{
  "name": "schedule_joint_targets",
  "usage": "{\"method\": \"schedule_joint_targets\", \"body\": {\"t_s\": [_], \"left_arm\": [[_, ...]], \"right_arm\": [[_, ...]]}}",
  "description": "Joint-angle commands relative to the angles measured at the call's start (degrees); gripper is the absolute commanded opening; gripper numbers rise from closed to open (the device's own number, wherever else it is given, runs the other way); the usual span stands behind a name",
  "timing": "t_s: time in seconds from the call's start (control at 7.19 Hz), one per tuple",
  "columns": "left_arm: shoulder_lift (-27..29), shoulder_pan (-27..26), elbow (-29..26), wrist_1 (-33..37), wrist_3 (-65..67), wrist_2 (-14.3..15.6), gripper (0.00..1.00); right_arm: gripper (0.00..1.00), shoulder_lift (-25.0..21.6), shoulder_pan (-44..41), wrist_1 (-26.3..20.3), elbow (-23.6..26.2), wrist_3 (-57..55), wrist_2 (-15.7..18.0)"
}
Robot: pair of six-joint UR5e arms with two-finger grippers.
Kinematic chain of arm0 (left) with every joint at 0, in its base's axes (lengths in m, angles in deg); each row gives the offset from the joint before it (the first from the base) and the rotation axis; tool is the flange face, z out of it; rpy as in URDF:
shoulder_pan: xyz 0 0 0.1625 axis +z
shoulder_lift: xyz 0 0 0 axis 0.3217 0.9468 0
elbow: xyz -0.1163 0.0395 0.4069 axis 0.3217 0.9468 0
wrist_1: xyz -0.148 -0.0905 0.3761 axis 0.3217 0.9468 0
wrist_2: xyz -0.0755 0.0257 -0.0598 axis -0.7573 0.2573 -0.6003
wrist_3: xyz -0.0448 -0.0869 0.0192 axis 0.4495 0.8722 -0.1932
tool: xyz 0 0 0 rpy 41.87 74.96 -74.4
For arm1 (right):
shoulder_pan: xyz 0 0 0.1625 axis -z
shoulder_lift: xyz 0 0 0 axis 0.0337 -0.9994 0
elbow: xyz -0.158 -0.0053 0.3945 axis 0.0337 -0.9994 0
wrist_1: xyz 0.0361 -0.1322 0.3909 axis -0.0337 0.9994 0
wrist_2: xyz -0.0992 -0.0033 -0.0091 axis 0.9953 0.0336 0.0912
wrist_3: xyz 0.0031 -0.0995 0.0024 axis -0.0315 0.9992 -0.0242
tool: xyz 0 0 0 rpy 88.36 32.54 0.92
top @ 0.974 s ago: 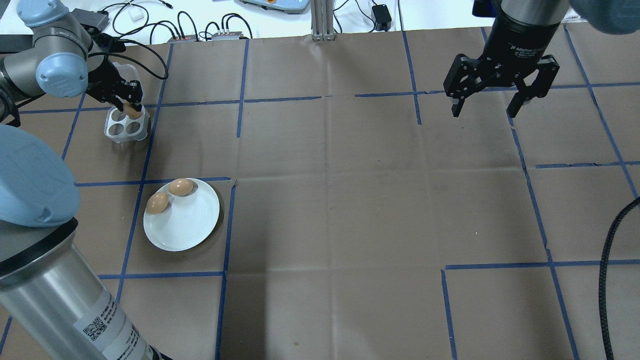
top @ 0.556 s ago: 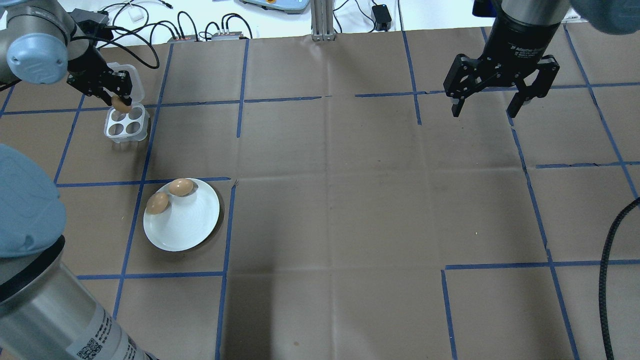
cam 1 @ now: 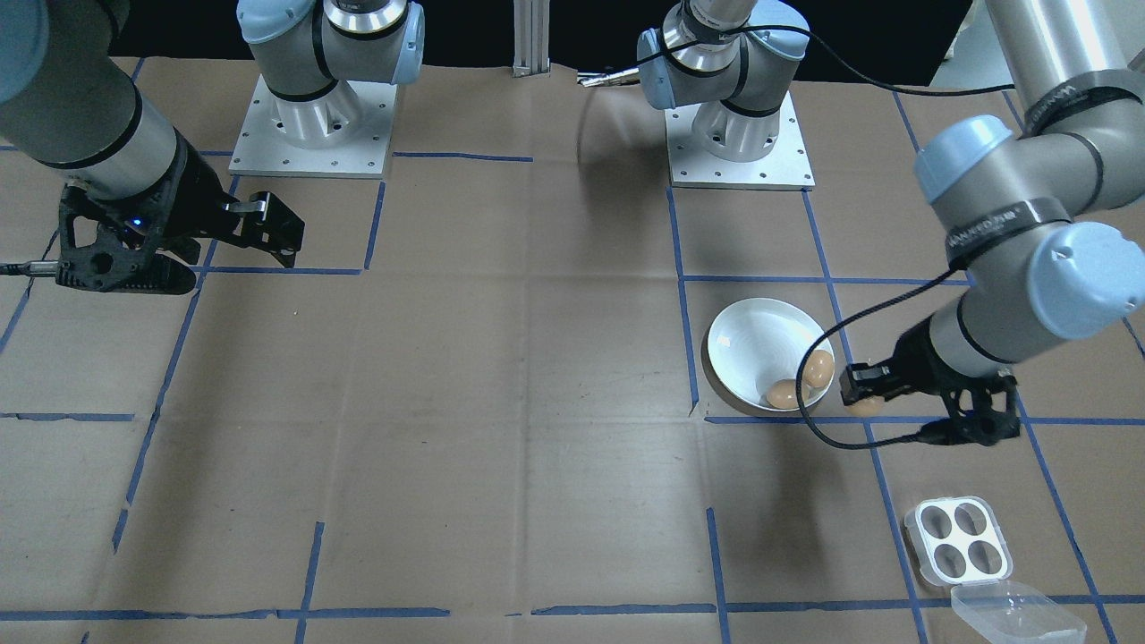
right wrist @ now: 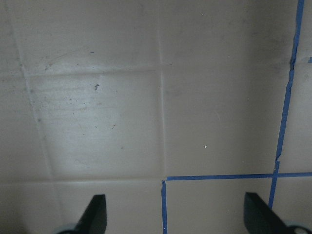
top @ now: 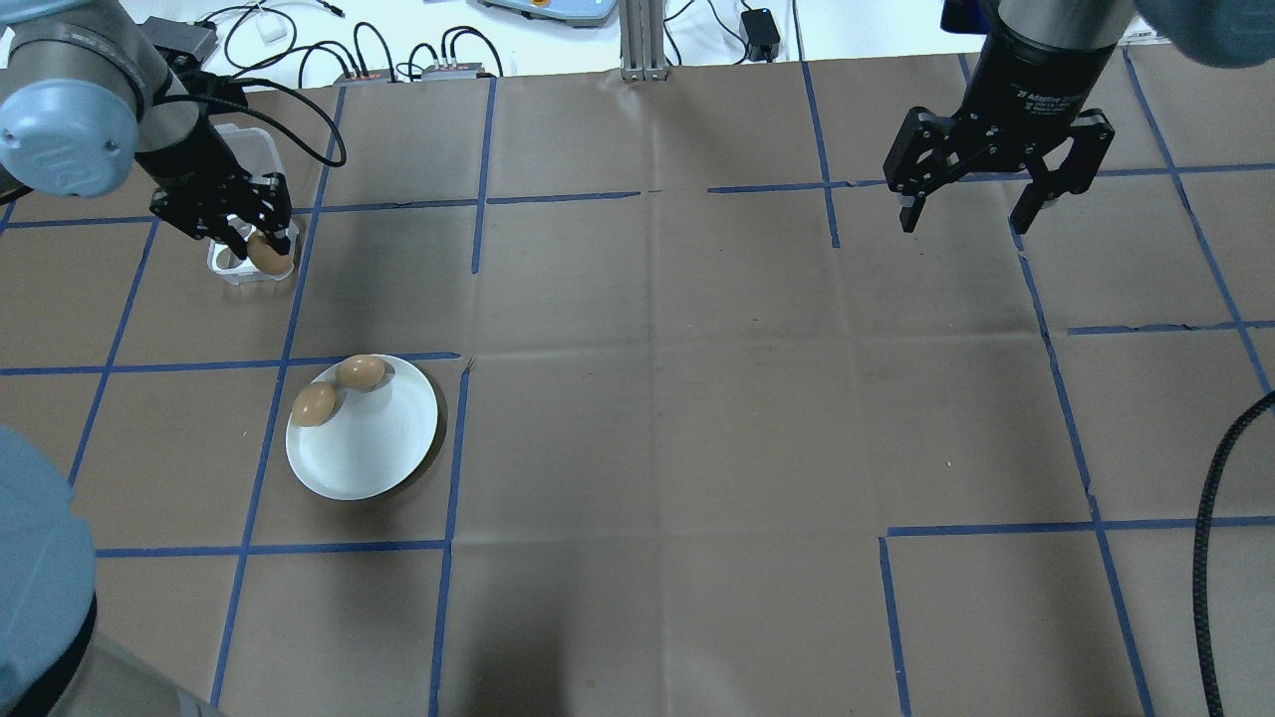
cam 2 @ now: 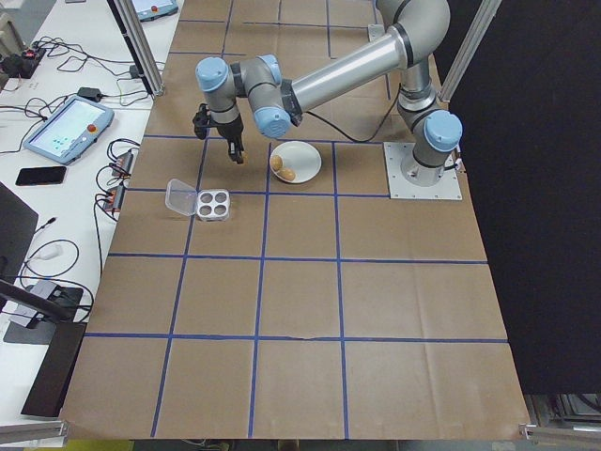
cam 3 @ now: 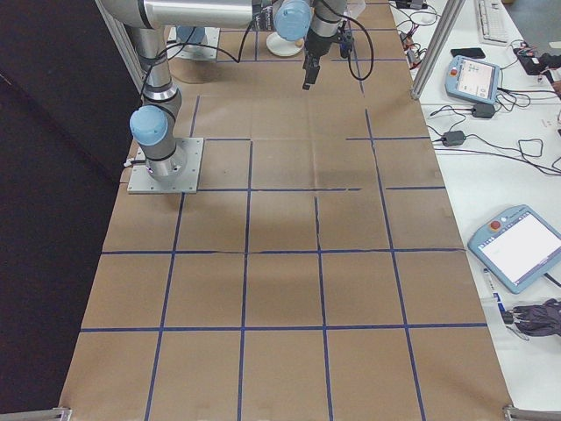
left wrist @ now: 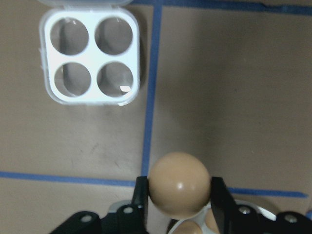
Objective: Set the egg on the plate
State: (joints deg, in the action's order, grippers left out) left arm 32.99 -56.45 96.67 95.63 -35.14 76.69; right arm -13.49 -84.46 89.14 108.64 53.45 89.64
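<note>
My left gripper [top: 265, 249] is shut on a brown egg [left wrist: 179, 183], held in the air between the tray and the plate. In the front view the held egg [cam 1: 866, 407] hangs just beside the rim of the white plate [cam 1: 756, 344]. The plate [top: 374, 443] carries two brown eggs [top: 360, 372] on its far left part. All four hollows of the clear egg tray [left wrist: 90, 61] are bare. My right gripper [top: 964, 221] hovers open at the far right with nothing between its fingers [right wrist: 95, 214].
The tray's clear lid [cam 1: 1006, 613] lies open beside the tray [cam 1: 957, 539]. Cables and small devices [top: 398, 60] line the far table edge. A black cable [top: 1210, 558] hangs at the right. Blue tape lines divide the brown table cover.
My left gripper has lifted the egg out of the tray and carried it towards the plate. The right arm has stayed still.
</note>
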Motion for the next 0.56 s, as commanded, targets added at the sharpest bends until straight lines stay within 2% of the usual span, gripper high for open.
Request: {"method": "schedule_joint_targets", "body": {"t_s": [0.0, 0.28, 0.42], "left_arm": [[-7.90, -2.30, 14.28, -1.87, 3.80, -0.23, 0.20], [-7.23, -2.39, 21.60, -11.25, 4.25, -0.23, 0.20], [-6.27, -2.39, 22.94, -15.21, 3.98, -0.23, 0.24]], "right_arm": [[1.00, 0.00, 0.00, 0.00, 0.00, 0.00, -0.01], [1.00, 0.00, 0.00, 0.00, 0.00, 0.00, 0.08], [1.00, 0.00, 0.00, 0.00, 0.00, 0.00, -0.01]]}}
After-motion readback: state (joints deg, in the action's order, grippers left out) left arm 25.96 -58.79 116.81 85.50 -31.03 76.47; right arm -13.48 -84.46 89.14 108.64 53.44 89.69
